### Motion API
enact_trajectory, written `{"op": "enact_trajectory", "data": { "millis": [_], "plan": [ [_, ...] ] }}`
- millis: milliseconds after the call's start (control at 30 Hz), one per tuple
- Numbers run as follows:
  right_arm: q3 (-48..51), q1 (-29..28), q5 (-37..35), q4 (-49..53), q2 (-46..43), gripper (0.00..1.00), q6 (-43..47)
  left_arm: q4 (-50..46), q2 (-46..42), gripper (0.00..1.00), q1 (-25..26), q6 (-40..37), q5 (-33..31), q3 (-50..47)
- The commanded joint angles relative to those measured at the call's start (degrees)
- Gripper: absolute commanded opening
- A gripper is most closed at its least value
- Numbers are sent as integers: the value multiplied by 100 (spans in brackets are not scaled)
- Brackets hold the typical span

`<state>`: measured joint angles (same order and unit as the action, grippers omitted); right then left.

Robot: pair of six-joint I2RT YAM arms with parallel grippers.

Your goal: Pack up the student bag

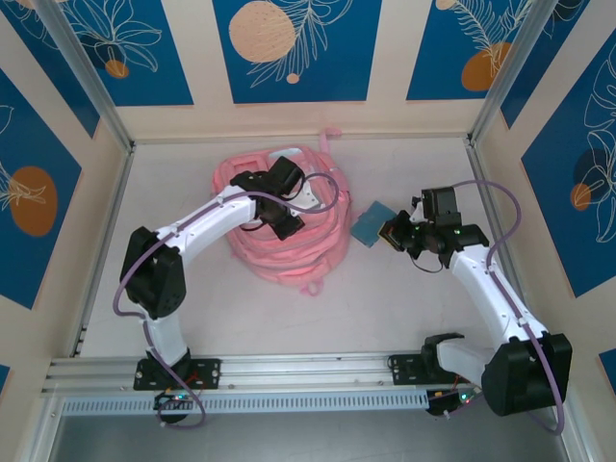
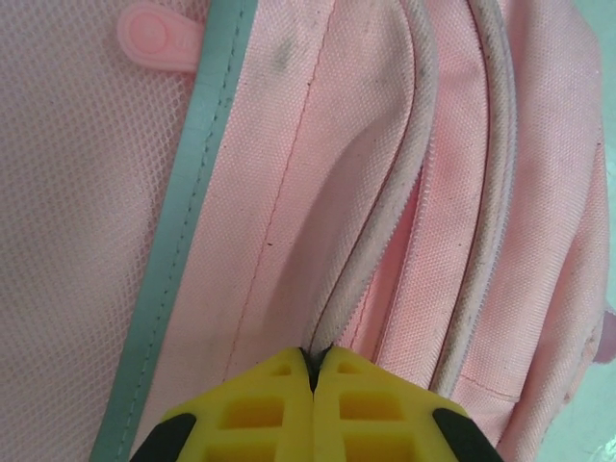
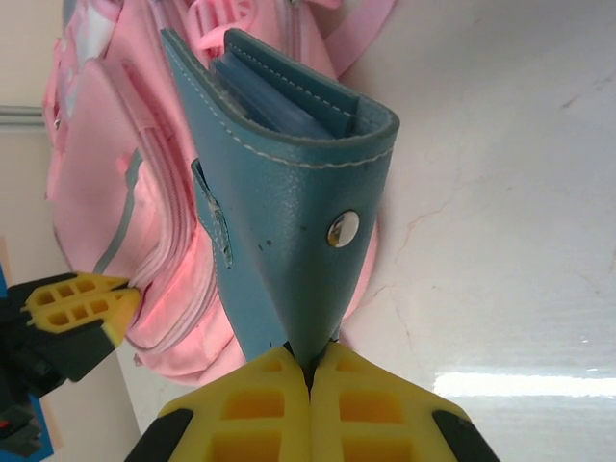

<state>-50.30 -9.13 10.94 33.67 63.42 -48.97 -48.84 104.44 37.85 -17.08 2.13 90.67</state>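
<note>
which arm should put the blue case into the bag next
Right, likely. The right gripper is shut on the blue case, held beside the student bag. The left gripper is shut on the bag's zipper edge, so it is occupied.

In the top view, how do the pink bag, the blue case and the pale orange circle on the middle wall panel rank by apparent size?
1. student bag
2. pale orange circle
3. blue case
The case is tilted and the circle sits on the far wall, so true sizes are unsure.
</note>
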Motion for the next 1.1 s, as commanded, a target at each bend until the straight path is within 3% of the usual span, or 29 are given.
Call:
{"op": "enact_trajectory", "data": {
  "millis": [0, 133, 467, 1067],
  "plan": [
    [-162, -181, 512, -255, -85, 0, 71, 328, -367, 0, -37, 44, -488, 114],
    [-184, -506, 948, -643, 63, 0, 77, 676, -623, 0, -57, 264, -438, 38],
    [-357, -1329, 1204, -1659, 1030, 0, -558, 1222, -863, 0, -56, 784, -107, 81],
    [-1532, -1869, 507, -3048, 3098, 0, -2576, 1345, -704, 0, -51, 1221, 130, 265]
  ]
}}
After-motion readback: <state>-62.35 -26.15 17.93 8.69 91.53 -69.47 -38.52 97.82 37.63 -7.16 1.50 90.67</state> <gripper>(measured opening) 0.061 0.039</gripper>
